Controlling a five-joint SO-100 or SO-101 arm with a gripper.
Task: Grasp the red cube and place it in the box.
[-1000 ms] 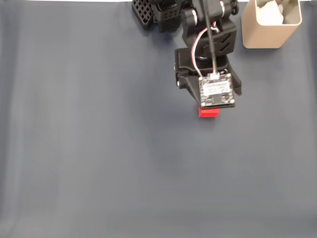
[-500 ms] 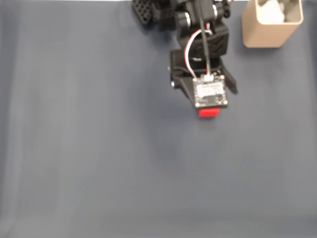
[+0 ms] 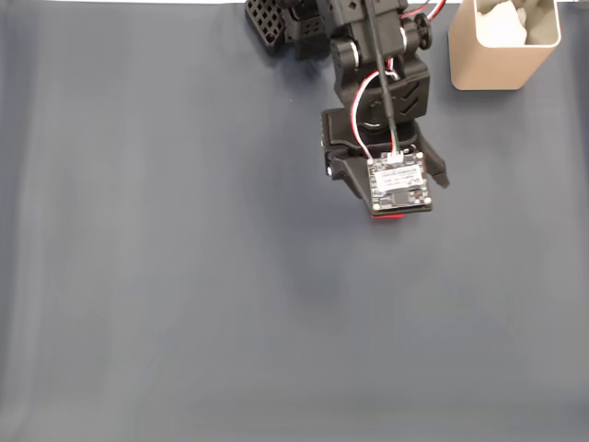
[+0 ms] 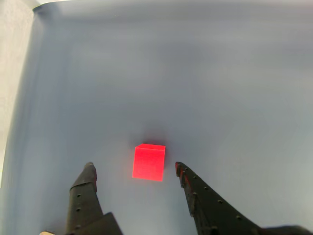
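Note:
The red cube rests on the dark blue-grey mat, just ahead of and between my two black fingers in the wrist view. My gripper is open, with one fingertip on each side of the cube and neither touching it. In the fixed view the arm's wrist board covers nearly all of the cube, leaving a red sliver at the board's lower edge. The beige box stands upright at the top right, well apart from the arm, with something white inside.
The arm's black base and a perforated black part sit at the top centre of the fixed view. The dark mat stretches left and below. In the wrist view the mat's edge and a pale surface run along the left.
The wrist has shifted down in the fixed view over the cube, so less red shows than before. The cube has stayed in place.

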